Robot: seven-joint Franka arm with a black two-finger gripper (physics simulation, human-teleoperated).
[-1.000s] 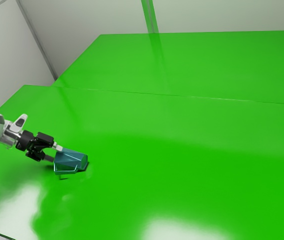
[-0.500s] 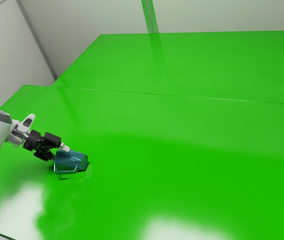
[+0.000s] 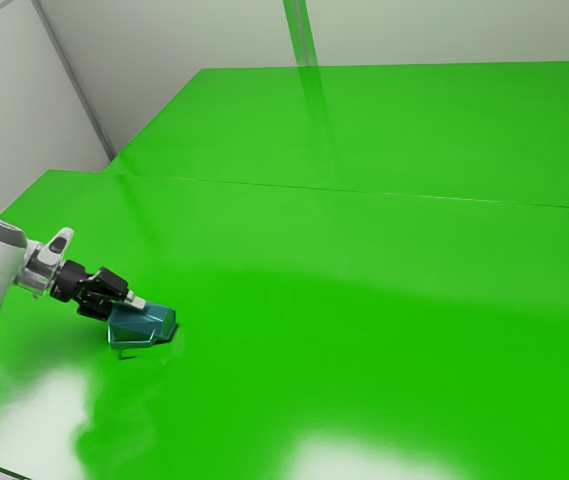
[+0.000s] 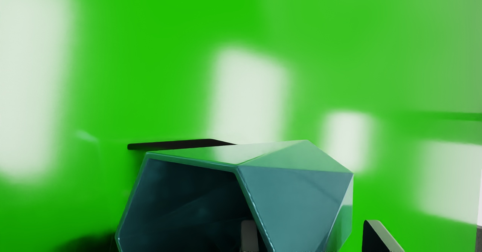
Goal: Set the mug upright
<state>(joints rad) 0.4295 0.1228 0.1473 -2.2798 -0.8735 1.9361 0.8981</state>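
My gripper [image 4: 313, 231] now sits closer over the mug [image 3: 144, 327] than a second ago, one finger [image 3: 137, 302] reaching further along its wall in the exterior view; the mug itself lies where it was, so I judge this to be the approach to a grasp, with the righting not begun.

The jaws stand apart, clamped on nothing; one fingertip [image 4: 249, 239] shows at the mouth [image 4: 180, 206], the other [image 4: 384, 239] outside the body, with the near side wall between them; closing there should pinch that wall, though I'd want it well between the pads before I lift and tip, since a shallow bite on slanted facets could slip or roll the mug.

The mug rests on its side on the green table [image 3: 364, 330], directly ahead of the jaws, mouth partly toward them; it is teal, glossy and faceted, with a dark hollow; past it from the jaws is a dark strip [image 4: 180, 145], which I can't identify.
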